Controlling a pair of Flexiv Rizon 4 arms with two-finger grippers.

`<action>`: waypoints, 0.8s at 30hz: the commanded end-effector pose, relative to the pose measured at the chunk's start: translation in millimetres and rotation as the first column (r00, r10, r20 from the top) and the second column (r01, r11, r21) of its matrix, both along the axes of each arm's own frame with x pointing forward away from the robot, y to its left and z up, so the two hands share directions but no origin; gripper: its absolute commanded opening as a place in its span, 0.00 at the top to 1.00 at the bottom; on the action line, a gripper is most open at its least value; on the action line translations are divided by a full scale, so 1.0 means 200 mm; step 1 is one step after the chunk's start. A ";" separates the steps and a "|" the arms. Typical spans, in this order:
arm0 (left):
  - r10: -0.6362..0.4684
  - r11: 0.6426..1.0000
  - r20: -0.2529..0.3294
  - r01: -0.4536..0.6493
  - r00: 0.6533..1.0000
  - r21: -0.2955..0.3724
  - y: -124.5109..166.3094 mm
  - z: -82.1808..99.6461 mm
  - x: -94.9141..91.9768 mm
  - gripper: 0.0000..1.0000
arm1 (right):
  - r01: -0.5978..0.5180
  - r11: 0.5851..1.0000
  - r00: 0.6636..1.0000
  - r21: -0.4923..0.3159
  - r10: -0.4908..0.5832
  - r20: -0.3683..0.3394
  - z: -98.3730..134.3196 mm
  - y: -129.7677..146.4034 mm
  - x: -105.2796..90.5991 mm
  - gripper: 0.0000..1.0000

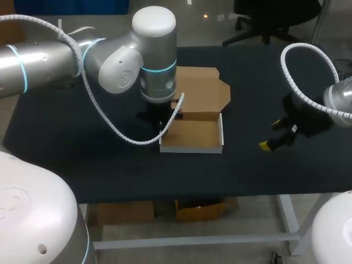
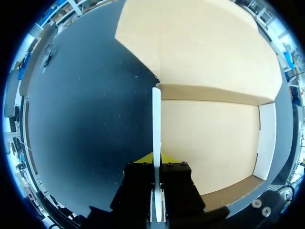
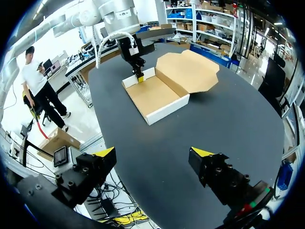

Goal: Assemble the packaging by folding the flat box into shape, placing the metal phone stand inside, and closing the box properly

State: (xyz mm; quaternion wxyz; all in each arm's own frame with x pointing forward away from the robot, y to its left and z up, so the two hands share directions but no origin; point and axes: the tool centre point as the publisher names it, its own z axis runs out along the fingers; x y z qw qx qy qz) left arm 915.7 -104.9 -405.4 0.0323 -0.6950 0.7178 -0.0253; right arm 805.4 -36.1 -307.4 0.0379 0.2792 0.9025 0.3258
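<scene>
Overhead, left arm (image 1: pixel 126 60) hides left tool (image 2: pixel 156 160), clamping box (image 2: pixel 209 138) wall

Our left arm (image 1: pixel 157 60) hangs over the open box's (image 1: pixel 192 136) left wall, lid (image 1: pixel 203 88) flat behind it; our right gripper (image 1: pixel 272 136) hovers well apart above the black table (image 1: pixel 82 157).

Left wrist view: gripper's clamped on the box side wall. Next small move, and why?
Probably open the left gripper and lift it straight off the side wall. That wall looks upright, the other walls of the box stand too, and the lid lies open behind, so the tray seems formed.
</scene>
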 end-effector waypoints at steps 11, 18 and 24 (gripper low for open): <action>0.002 0.999 -0.007 -0.002 1.000 0.049 0.00 -0.02 0.01 1.00 | -0.177 0.984 0.983 0.021 0.178 -0.047 0.17 -0.14 -0.14 0.00; 0.004 0.997 0.007 -0.004 1.000 0.083 0.01 -0.02 0.01 1.00 | -0.193 0.981 0.979 0.009 0.194 -0.057 0.17 -0.16 -0.17 0.00; -0.030 0.992 0.019 0.027 0.999 0.126 0.01 -0.02 0.00 1.00 | -0.198 0.980 0.978 0.002 0.198 -0.060 0.16 -0.17 -0.17 0.00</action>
